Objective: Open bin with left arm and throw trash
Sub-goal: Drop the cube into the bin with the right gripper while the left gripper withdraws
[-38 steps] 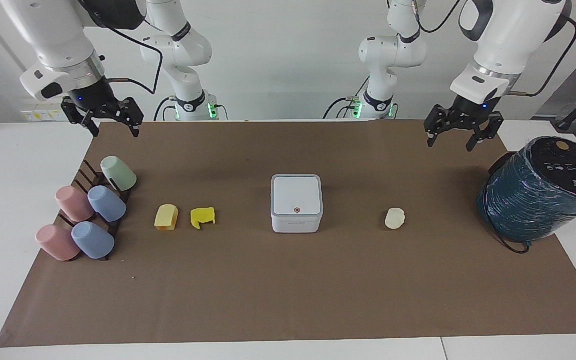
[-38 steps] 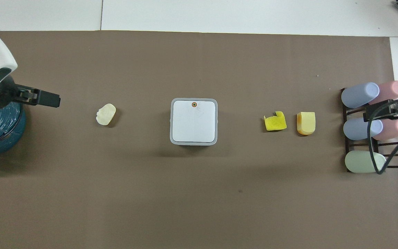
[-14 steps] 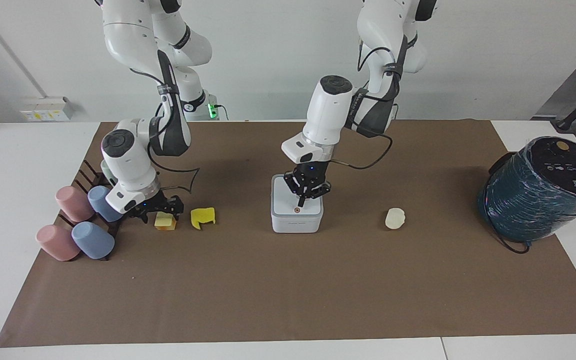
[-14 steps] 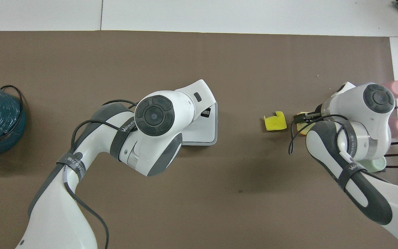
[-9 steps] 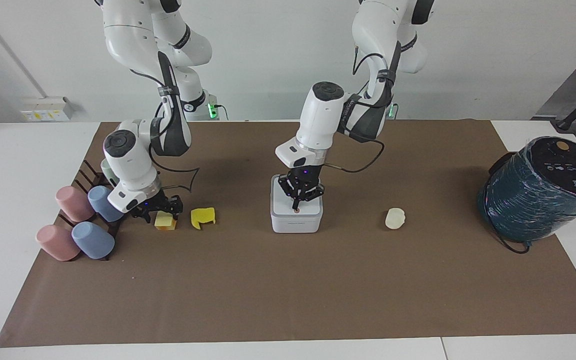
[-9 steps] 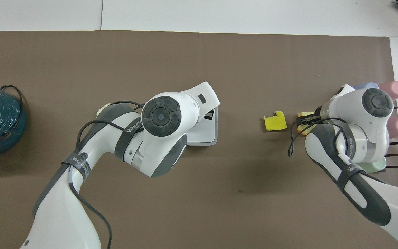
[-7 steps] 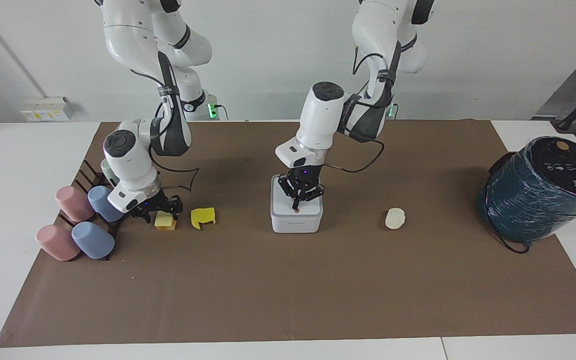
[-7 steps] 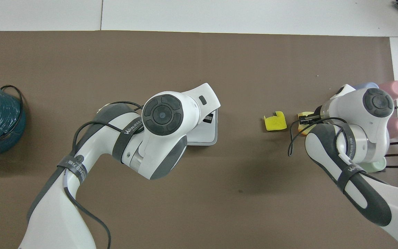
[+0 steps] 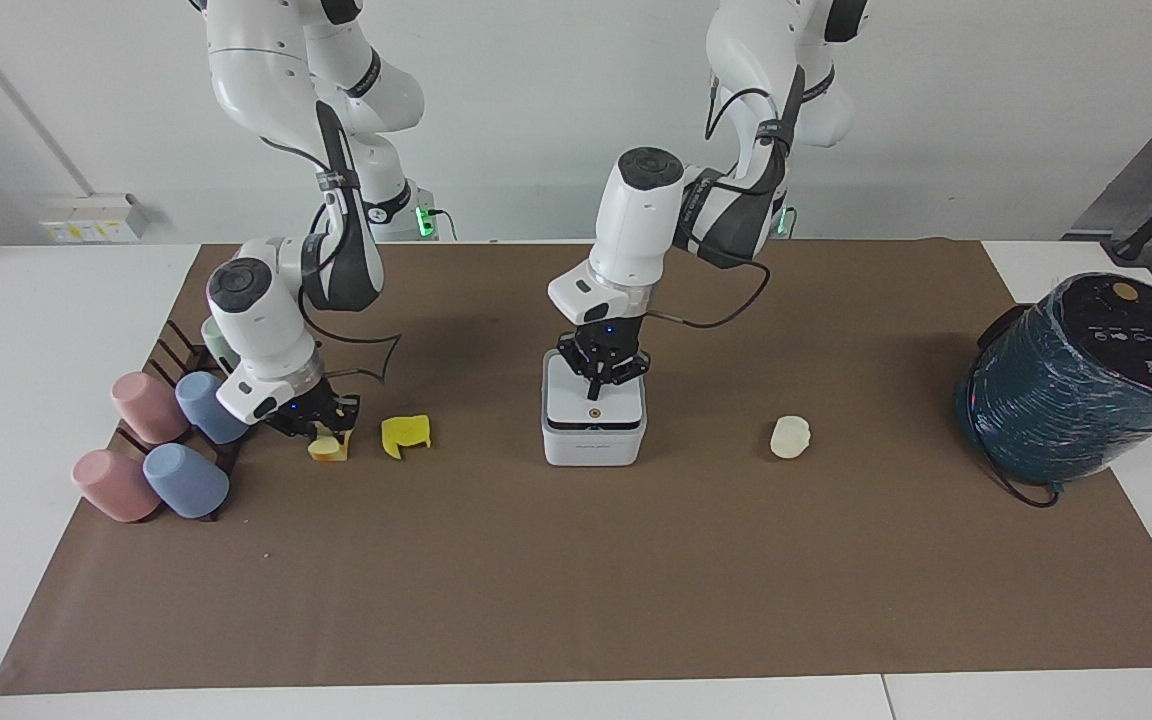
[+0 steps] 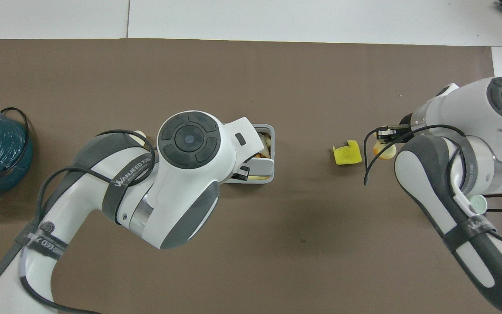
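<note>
The white bin (image 9: pixel 593 445) stands mid-table with its grey-rimmed lid (image 9: pixel 593 400) tilted up at the edge farther from the robots; its inside shows in the overhead view (image 10: pixel 266 141). My left gripper (image 9: pixel 600 385) is shut just over the lid, above the orange dot (image 9: pixel 593 410). My right gripper (image 9: pixel 328 428) is shut on the pale orange-yellow chunk (image 9: pixel 327 448), tipped up just off the mat; the chunk also shows in the overhead view (image 10: pixel 384 149). The bright yellow piece (image 9: pixel 406 435) lies beside it. The cream-white lump (image 9: pixel 790 437) lies toward the left arm's end.
A rack of pastel cups (image 9: pixel 171 440) stands at the right arm's end, close to my right gripper. A big dark-teal wrapped cylinder (image 9: pixel 1076 385) with a black cable stands at the left arm's end. A brown mat (image 9: pixel 576 580) covers the table.
The bin's lid has sprung up and my left gripper has risen off it. My right gripper has shut on the pale orange-yellow chunk and tipped it up.
</note>
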Available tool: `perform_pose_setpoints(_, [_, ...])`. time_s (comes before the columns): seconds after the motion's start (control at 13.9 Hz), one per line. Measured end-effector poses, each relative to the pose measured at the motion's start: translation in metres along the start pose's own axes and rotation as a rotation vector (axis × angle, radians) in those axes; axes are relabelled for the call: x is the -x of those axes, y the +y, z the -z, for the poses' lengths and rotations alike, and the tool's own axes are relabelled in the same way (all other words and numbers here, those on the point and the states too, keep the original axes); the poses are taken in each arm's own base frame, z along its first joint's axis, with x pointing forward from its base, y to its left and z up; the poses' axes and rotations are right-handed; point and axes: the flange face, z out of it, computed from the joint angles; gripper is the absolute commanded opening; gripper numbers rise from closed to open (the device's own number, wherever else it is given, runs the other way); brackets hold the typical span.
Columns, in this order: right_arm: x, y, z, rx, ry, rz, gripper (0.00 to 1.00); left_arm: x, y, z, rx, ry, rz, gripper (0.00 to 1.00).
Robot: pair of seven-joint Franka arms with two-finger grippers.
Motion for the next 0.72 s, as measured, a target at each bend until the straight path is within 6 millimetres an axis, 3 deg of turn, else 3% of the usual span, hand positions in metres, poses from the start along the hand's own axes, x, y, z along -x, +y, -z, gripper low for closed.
perform_pose_setpoints(0.14, [0.006, -0.06, 0.041, -0.033, 0.037, -0.073, 0.0, 0.005, -0.016, 0.003, -0.017, -0.051, 0.023, 0.0])
perform_pose_setpoints(0.29, [0.014, -0.114, 0.057, -0.113, 0.046, -0.19, 0.0, 0.007, -0.044, 0.008, -0.025, -0.077, 0.059, 0.02])
perform_pose_setpoints(0.36, [0.017, -0.134, 0.059, -0.163, 0.045, -0.248, 0.0, 0.007, -0.06, 0.011, -0.024, -0.08, 0.074, 0.12])
perform_pose_setpoints(0.43, [0.019, -0.149, 0.056, -0.211, 0.035, -0.295, 0.0, 0.006, -0.077, 0.011, -0.022, -0.077, 0.091, 0.3])
perform_pose_setpoints(0.57, [0.023, -0.179, 0.044, -0.285, 0.006, -0.369, 0.0, -0.004, -0.11, 0.007, -0.005, -0.008, 0.122, 0.82])
perform_pose_setpoints(0.65, [0.027, -0.198, 0.035, -0.309, 0.001, -0.403, 0.0, -0.011, -0.124, -0.002, 0.006, 0.059, 0.136, 1.0])
perform_pose_setpoints(0.72, [0.031, -0.217, 0.026, -0.325, -0.002, -0.432, 0.0, -0.013, -0.136, -0.014, 0.012, 0.106, 0.151, 1.0])
